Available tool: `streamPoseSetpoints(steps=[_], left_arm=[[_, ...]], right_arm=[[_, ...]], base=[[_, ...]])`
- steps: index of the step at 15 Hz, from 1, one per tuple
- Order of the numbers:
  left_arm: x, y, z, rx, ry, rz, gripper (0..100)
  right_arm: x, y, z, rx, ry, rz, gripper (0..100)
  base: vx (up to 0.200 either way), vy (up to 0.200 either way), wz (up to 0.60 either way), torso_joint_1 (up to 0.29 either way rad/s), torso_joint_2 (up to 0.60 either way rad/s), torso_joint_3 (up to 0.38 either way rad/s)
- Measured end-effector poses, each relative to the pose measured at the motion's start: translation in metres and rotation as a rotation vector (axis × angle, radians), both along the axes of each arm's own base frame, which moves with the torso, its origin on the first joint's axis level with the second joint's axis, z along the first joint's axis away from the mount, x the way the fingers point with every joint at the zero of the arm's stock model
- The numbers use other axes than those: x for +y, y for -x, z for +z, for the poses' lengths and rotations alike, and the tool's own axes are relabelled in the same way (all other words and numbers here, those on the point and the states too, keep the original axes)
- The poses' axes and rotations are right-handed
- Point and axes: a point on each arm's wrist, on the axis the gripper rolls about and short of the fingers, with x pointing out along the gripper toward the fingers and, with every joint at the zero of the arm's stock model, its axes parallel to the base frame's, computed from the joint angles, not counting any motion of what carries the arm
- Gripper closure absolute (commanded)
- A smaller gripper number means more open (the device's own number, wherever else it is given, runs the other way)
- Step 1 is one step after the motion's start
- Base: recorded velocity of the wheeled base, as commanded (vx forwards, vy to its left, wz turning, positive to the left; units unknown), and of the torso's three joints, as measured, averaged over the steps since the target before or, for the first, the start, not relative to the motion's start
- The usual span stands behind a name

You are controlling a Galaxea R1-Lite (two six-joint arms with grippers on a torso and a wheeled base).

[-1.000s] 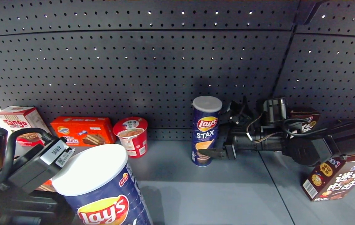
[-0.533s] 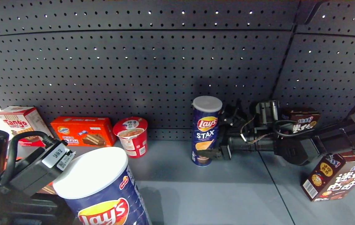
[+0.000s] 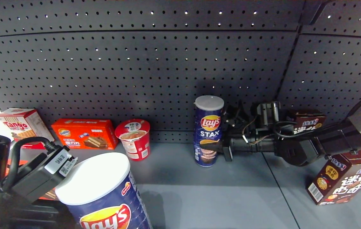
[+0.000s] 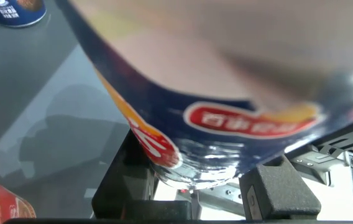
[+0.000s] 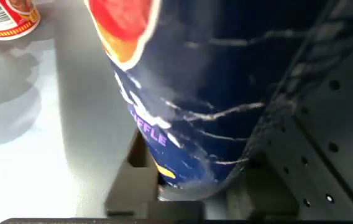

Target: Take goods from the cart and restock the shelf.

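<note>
A blue chips can (image 3: 208,130) with a white lid stands upright on the grey shelf (image 3: 206,197), close to the pegboard back wall. My right gripper (image 3: 211,149) is shut on its lower part from the right. In the right wrist view the can (image 5: 214,93) sits between the black fingers (image 5: 130,183). A second, larger blue chips can (image 3: 101,194) is at the front left, tilted, with my left gripper (image 4: 195,190) shut on it. Its body (image 4: 226,93) lies across the fingers (image 4: 279,193) in the left wrist view.
Along the back left stand a wafer box (image 3: 21,122), an orange biscuit box (image 3: 83,133) and a red noodle cup (image 3: 133,138). Brown snack boxes sit at the right (image 3: 342,181) and back right (image 3: 307,122). The pegboard wall (image 3: 136,70) closes the back.
My right gripper has just closed on the upright can. The can in my left gripper has sunk slightly.
</note>
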Motion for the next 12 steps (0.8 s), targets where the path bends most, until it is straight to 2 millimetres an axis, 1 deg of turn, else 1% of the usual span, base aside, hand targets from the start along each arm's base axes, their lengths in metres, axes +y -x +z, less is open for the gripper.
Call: streamPoseSetpoints(steps=[3, 7, 9, 12], left_arm=[[0.001, 0.002, -0.003, 0.010, -0.004, 0.001, 100], [0.002, 0.004, -0.002, 0.004, -0.002, 0.001, 100], [0.002, 0.004, -0.002, 0.004, -0.001, -0.001, 100], [0.001, 0.004, -0.001, -0.001, 0.001, -0.003, 100]], right_arm=[[-0.001, 0.003, 0.003, -0.005, -0.001, -0.004, 100], [-0.003, 0.020, 0.012, -0.012, 0.013, -0.049, 100], [-0.009, 0.036, 0.010, 0.016, 0.025, -0.060, 100], [-0.016, 0.070, 0.006, 0.059, 0.007, -0.057, 100]], base=[[0.000, 0.000, 0.00, 0.000, 0.00, 0.000], [0.000, 0.000, 0.00, 0.000, 0.00, 0.000], [0.000, 0.000, 0.00, 0.000, 0.00, 0.000], [0.000, 0.000, 0.00, 0.000, 0.00, 0.000]])
